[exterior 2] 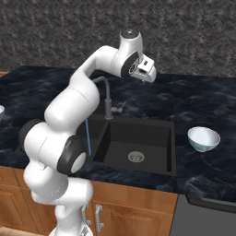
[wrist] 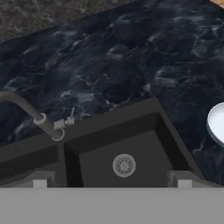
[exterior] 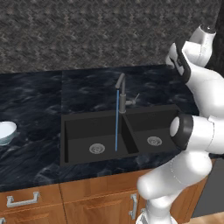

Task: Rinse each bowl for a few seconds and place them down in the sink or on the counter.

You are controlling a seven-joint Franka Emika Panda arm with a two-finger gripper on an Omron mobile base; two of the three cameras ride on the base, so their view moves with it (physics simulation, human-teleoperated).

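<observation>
Pincer (exterior 2: 148, 77) spread and empty above the sink (exterior 2: 170, 138) — the glossy bowl (exterior 2: 203, 138) on the bench (exterior 2: 203, 101) looks light, slippery, best gripped at its rim.

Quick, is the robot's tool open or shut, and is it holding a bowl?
Tool: open and empty, held above the sink.

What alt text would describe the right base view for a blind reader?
A white robot arm holds its open end effector high above a matte black double sink where the faucet runs; a small glossy white bowl sits on the black marble counter beside it.
</observation>
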